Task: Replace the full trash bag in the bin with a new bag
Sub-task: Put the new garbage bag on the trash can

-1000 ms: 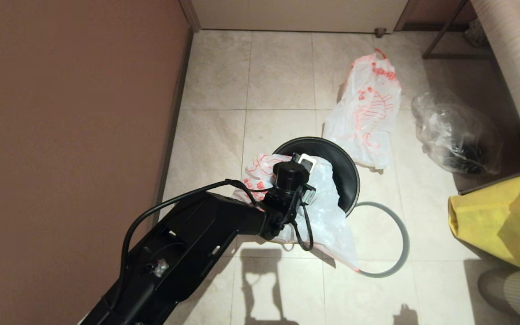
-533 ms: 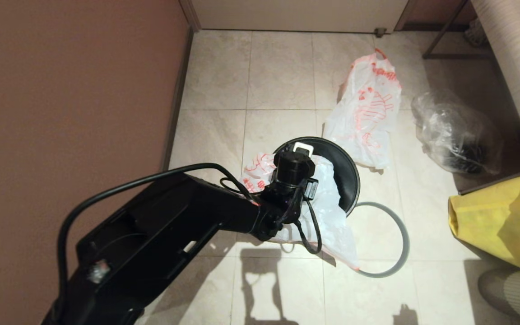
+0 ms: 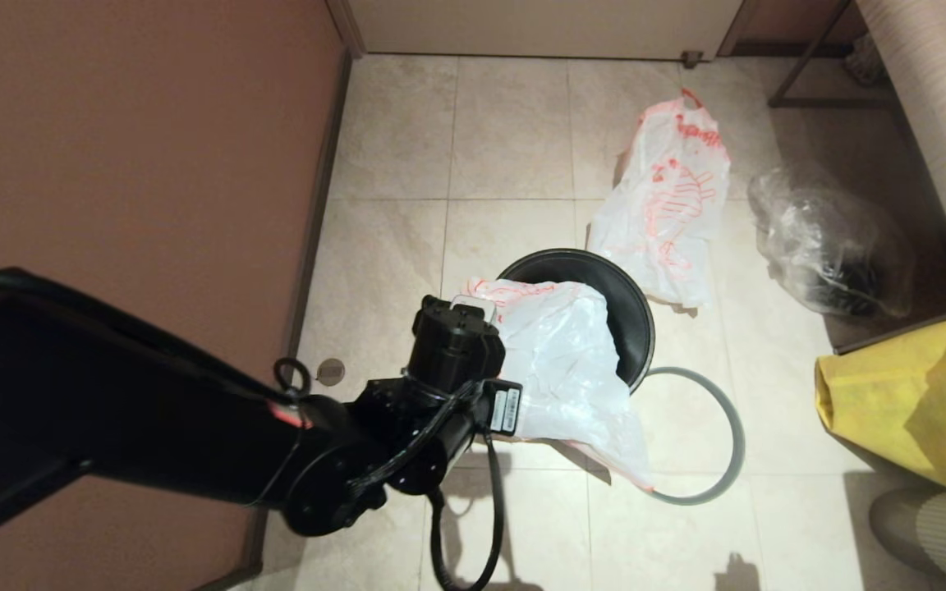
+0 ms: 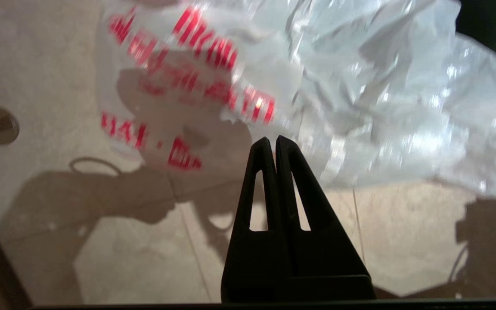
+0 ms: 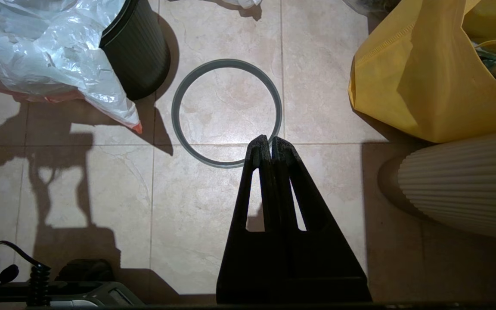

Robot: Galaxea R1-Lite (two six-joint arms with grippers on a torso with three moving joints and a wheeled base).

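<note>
My left gripper (image 4: pixel 270 142) is hanging clenched on nothing, fingertips pressed together just short of the new bag (image 3: pixel 559 361), lower centre of the head view. The new bag is lying half draped over the near rim of the bin (image 3: pixel 633 316), one corner trailing onto the floor (image 3: pixel 407 238), not pushed inside yet. The full trash bag (image 3: pixel 670 205) is sitting on the tiles above the bin, upper right of centre, already out. The grey ring rim (image 5: pixel 226 113) is lying flat on the floor just beside the bin. My right gripper (image 5: pixel 266 144) is parked, clenched and empty, hovering over that ring.

Risks as I judge them: the bag is only resting on the rim, so any brush from my wrist could be sliding it off onto the floor. The film is thin and slick, so regrasping could be pinching one layer only and never opening the mouth. The bin is light, so pulling sideways could be tipping it.

Versus the earlier frames: my left arm was reaching over the bag above the bin mouth; now it is drawing back toward the lower left, leaving the bag uncovered. The bag's red-printed edge is lying a bit flatter. Bin, ring and full bag are sitting where they were.
</note>
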